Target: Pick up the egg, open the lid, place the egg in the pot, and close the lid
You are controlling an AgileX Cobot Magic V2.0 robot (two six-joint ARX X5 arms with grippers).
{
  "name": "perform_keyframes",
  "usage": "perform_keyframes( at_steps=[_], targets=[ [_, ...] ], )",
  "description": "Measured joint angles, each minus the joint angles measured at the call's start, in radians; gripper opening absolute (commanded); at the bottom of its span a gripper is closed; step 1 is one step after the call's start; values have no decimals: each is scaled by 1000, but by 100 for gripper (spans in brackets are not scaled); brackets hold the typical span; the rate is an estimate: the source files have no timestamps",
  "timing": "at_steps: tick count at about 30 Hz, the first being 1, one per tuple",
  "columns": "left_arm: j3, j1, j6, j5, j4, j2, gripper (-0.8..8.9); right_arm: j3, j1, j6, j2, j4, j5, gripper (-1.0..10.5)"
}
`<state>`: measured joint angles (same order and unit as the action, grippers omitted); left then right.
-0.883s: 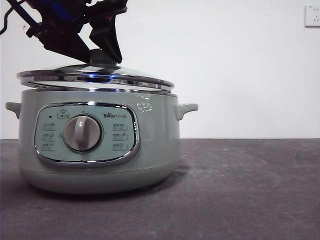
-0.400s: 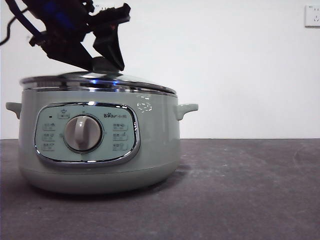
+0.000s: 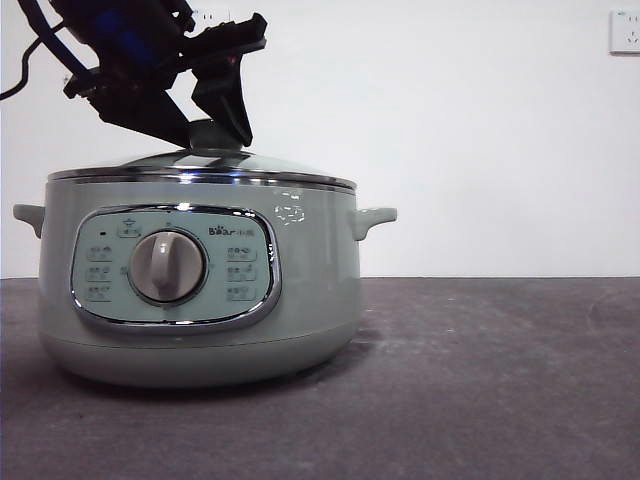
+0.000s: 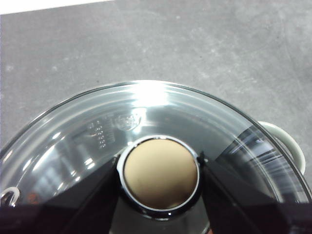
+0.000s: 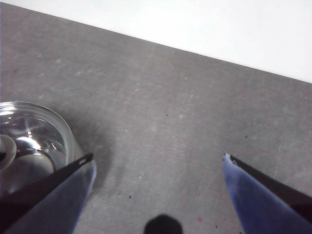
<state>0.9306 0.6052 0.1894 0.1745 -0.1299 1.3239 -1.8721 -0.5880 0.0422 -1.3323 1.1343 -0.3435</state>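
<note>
The sage-green pot (image 3: 310, 290) stands at the left of the table. The clear glass lid (image 3: 270, 165) lies level on its rim. My left gripper (image 3: 208, 128) comes down from the upper left and is shut on the lid's knob (image 3: 212, 136). In the left wrist view the two jaws press both sides of the knob (image 4: 160, 175), with the glass lid (image 4: 146, 105) spread around it. My right gripper (image 5: 158, 165) is open and empty above bare table, with the lid (image 5: 34, 131) off to one side. The egg is hidden.
The dark grey table (image 3: 480, 380) stretches to the right of the pot. One side handle (image 3: 375, 218) sticks out to the right, another (image 3: 28, 215) to the left. A wall socket (image 3: 625, 30) is at the top right.
The lid was tilted above the pot's rim a second ago. My left gripper has lowered it, and it now lies level on the pot.
</note>
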Motion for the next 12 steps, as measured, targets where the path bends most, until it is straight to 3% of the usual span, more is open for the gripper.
perform_keyframes(
  at_steps=[1, 3, 12],
  targets=[
    [3, 0, 2, 0, -6, 0, 355, 0, 0, 0, 0, 2, 0, 441],
    [5, 0, 3, 0, -11, 0, 496, 0, 0, 0, 0, 3, 0, 441],
    [16, 0, -2, 6, -20, 0, 503, 0, 0, 0, 0, 3, 3, 441]
  ],
)
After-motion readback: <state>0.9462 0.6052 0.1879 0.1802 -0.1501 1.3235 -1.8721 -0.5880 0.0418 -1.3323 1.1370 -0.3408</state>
